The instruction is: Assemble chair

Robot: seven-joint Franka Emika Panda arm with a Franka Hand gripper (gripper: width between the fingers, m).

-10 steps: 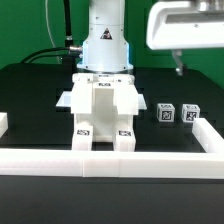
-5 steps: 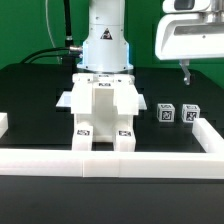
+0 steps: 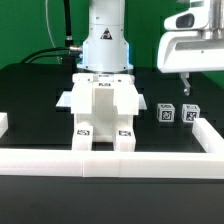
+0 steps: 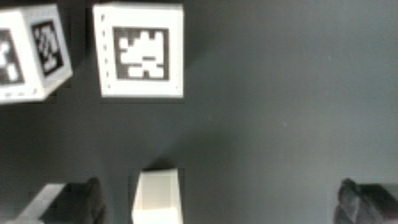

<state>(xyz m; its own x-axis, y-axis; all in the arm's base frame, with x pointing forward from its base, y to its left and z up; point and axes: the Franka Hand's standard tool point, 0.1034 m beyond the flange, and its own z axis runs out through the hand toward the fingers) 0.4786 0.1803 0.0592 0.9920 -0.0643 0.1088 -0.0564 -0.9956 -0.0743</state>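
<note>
Several white chair parts [image 3: 100, 105] stand bunched together in the middle of the black table, in front of the arm's base; two upright pieces with tags [image 3: 85, 130] face the front. Two small white tagged blocks [image 3: 165, 112] [image 3: 189, 113] sit at the exterior view's right. My gripper [image 3: 183, 88] hangs above and just behind these blocks. In the wrist view the gripper [image 4: 221, 205] is open and empty, its dark fingers [image 4: 71, 205] wide apart. The two blocks [image 4: 139, 50] [image 4: 27, 55] show ahead of it on the table.
A low white rail [image 3: 110, 160] runs along the table's front edge and up the exterior view's right side [image 3: 207, 137]. A narrow white piece [image 4: 160, 195] shows between my fingers in the wrist view; I cannot tell what it is. The arm's base [image 3: 105, 45] stands at the back.
My gripper has come down toward the two small tagged blocks, shifting slightly sideways. The chair parts and blocks have not moved.
</note>
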